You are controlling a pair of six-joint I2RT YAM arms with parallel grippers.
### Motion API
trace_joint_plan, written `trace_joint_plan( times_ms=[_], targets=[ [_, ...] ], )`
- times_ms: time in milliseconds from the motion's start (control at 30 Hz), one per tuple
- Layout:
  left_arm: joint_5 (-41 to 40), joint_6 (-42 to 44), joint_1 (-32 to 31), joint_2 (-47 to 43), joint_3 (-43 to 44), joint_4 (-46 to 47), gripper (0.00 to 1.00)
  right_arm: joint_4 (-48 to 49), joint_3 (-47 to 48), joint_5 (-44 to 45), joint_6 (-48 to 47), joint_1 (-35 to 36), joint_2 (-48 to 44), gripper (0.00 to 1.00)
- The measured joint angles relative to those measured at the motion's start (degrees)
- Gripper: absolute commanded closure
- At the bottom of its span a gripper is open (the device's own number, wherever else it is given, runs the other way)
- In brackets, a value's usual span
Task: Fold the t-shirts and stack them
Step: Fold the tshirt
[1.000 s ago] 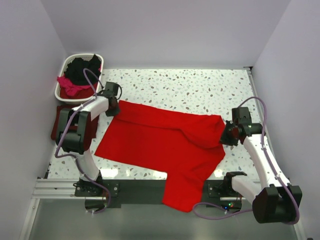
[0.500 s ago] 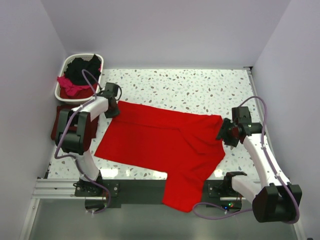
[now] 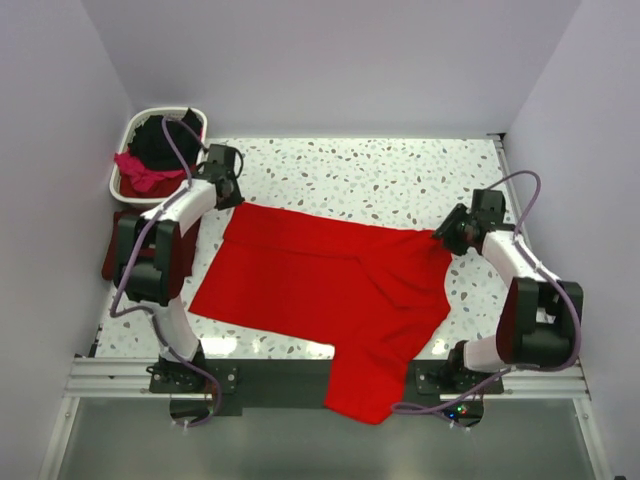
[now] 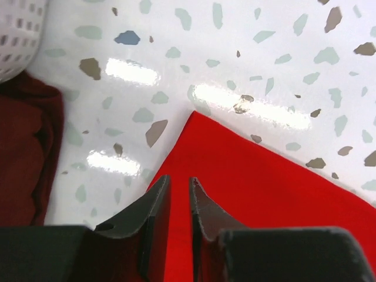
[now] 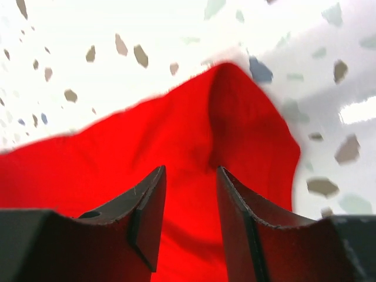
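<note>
The red shirt [image 3: 320,285] is lying spread mid-table [image 3: 380,170], its far edge running left to right between the two arms and one end hanging off the near edge. The left gripper [image 3: 228,188] is hovering by the shirt's far-left corner, jaws a crack apart, gripping nothing. The right gripper [image 3: 447,235] is sitting over the bunched right corner, jaws parted, nothing pinched. There's lots of bare table toward the far edge. The maroon shirt [image 3: 108,255] is sitting at the left edge.
</note>
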Motion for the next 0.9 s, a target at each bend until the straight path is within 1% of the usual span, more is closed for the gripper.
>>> trace_joint_plan(
  times_ms=[33,67,267,367,467,567,600,667,700,900],
  targets=[
    [0.42,0.28,0.0,1.6,0.74,0.44,0.8,2.36,0.02,-0.76,0.66,-0.5,1.88,0.58],
    [0.81,0.48,0.0,3.17,1.31,0.72,0.81,4.11,0.04,-1.4,1.22,-0.96,3.3,0.58],
    [2.1,0.83,0.0,10.1,2.32,1.22,0.81,13.33,0.22,-3.26,4.22,-2.93,11.13,0.59],
    [2.12,0.87,0.0,10.62,3.08,1.46,0.81,16.28,0.22,-4.09,5.22,-3.63,13.44,0.6],
    [2.08,0.85,0.0,11.17,3.34,1.64,0.82,19.06,0.2,-4.33,6.01,-3.96,15.3,0.65],
    [1.88,0.7,0.0,11.85,3.89,1.64,0.82,21.53,0.0,-4.46,6.84,-4.26,15.91,0.78],
    [1.73,0.48,0.0,12.02,4.11,1.6,0.82,22.45,-0.31,-4.57,7.08,-4.46,15.91,0.88],
    [1.42,0.2,0.0,12.48,4.79,1.36,0.82,23.74,-1.27,-4.42,7.48,-5.14,15.82,0.94],
    [1.38,0.04,0.0,12.63,4.98,1.31,0.83,24.2,-2.03,-4.09,7.74,-5.6,15.61,1.0],
    [0.98,-1.22,0.02,13.0,5.53,1.07,0.84,23.85,-5.38,-1.92,8.35,-8.15,12.52,1.0]
  ],
)
